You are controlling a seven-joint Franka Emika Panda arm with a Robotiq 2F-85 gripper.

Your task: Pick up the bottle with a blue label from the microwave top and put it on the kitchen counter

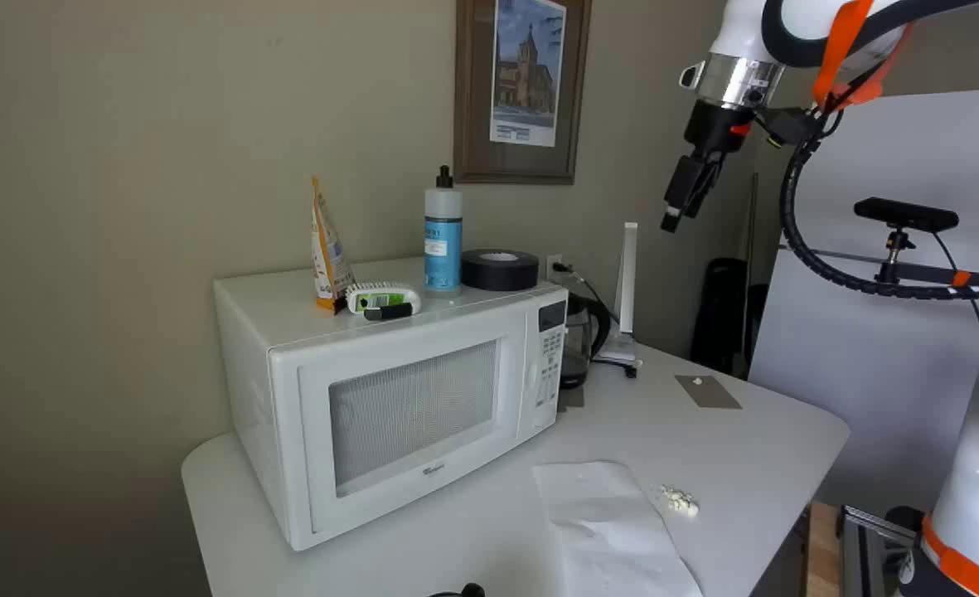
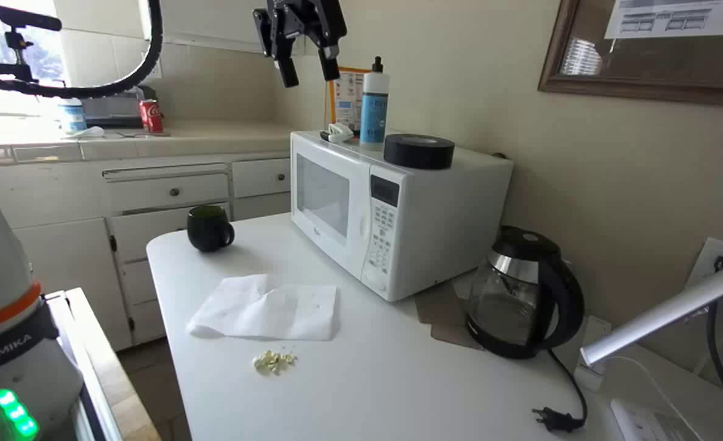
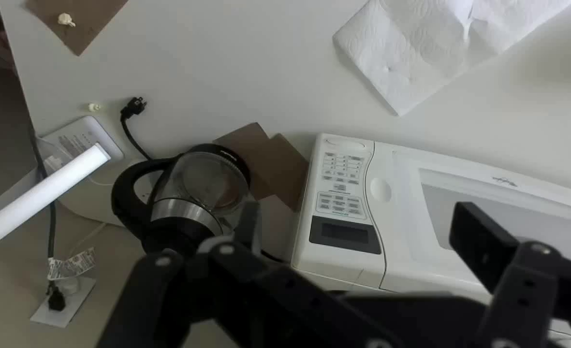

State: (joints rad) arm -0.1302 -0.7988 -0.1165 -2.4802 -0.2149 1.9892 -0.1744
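The bottle [image 1: 443, 249] stands upright on top of the white microwave [image 1: 413, 414], near its front edge. It also shows in an exterior view [image 2: 373, 116], with a blue label and dark pump cap. The microwave stands on the pale kitchen counter [image 1: 754, 473], which also shows in an exterior view [image 2: 398, 380]. My gripper [image 1: 670, 220] hangs in the air, above microwave height and apart from the bottle. Its fingers are spread with nothing between them, as an exterior view [image 2: 310, 75] and the wrist view [image 3: 360, 215] show. The wrist view does not show the bottle.
A black tape roll [image 2: 419, 153] lies beside the bottle. A white brush [image 1: 383, 298] and a standing bag [image 1: 330, 257] are on its other side. A kettle [image 2: 511, 300], a paper towel [image 2: 269, 309], crumbs [image 2: 273, 361] and a dark mug [image 2: 207, 229] are on the counter.
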